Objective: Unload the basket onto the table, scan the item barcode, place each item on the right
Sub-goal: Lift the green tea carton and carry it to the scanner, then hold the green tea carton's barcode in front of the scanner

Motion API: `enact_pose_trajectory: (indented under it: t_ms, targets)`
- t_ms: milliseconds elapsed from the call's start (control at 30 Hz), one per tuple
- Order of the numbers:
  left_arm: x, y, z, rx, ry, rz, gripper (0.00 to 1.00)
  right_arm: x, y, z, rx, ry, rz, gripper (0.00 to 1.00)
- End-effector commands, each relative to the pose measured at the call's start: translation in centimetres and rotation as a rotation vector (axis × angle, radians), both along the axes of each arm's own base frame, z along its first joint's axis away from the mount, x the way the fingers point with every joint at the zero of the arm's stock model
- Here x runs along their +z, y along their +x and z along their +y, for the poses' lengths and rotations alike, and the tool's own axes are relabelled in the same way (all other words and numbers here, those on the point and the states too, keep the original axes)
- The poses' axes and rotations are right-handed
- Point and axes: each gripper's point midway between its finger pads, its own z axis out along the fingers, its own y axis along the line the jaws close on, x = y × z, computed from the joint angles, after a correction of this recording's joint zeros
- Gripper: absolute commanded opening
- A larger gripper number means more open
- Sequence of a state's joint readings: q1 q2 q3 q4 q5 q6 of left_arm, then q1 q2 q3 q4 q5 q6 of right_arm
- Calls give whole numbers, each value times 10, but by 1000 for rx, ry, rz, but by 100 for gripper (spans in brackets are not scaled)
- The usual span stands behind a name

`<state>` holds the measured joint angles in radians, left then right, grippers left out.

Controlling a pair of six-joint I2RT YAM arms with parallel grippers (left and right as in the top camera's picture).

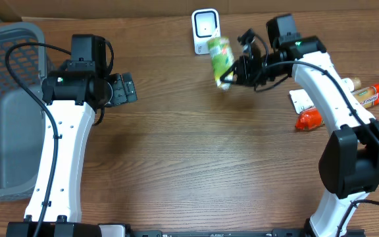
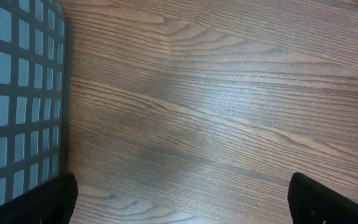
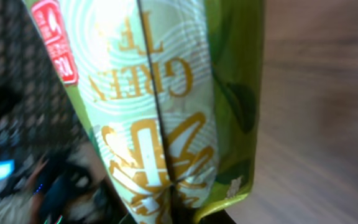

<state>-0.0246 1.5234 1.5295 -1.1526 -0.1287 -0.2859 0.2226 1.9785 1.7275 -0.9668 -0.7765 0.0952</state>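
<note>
While the right gripper (image 1: 232,76) was clamped on the lower end of the green tea pouch (image 3: 160,112), the pouch hung tilted in the air at upper centre of the overhead frame. It sat just below-right of the white tabletop scanner (image 1: 204,29), apart from it.

Best bet for the scan: turn the wrist so the barcode panel squarely faced the scanner window, keep the film flat, hold steady. No barcode showed in any view, so which face carried it could not be told.

The pouch was soft glossy film, pale green with gold print and a centre seam. Glare and wrinkles looked like the risks.

Mid-left, the left gripper (image 1: 125,89) hung empty with jaws wide apart over the matte wood-grain table (image 1: 189,164), beside a grey plastic lattice basket (image 1: 12,29). At far right, a red-orange wrapped stick (image 1: 375,92) and a white capped tube lay flat.
</note>
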Motion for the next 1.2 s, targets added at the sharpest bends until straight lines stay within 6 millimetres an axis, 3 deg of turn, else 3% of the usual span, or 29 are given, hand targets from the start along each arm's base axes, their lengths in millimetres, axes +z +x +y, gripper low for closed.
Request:
enact_pose_trajectory:
  t_ms: [0,67,167,267,367,533,833,1167]
  targets:
    - [-3,0,1,8,6,6,99,69,48,-22,-204,-166,-253,4]
    - [-3,0,1,8,6,6,100,95,75,-39,-338,-338,-419,4]
    - [-3,0,1,8,6,6,99,115,98,-52,-473,-557,-613,4]
    - [-3,0,1,8,6,6,100,117,108,-53,-510,-722,-721,4]
    - [-3,0,1,8,6,6,100,109,123,-47,-508,-868,-815,4]
    - [-3,0,1,8,6,6,100,76,153,-38,-451,-1037,-905,4]
    - [-3,0,1,8,6,6,100,19,188,-44,-286,-1358,-991,4]
    - [-3,0,1,8,6,6,100,-3,200,-29,-224,-1318,-1030,4]
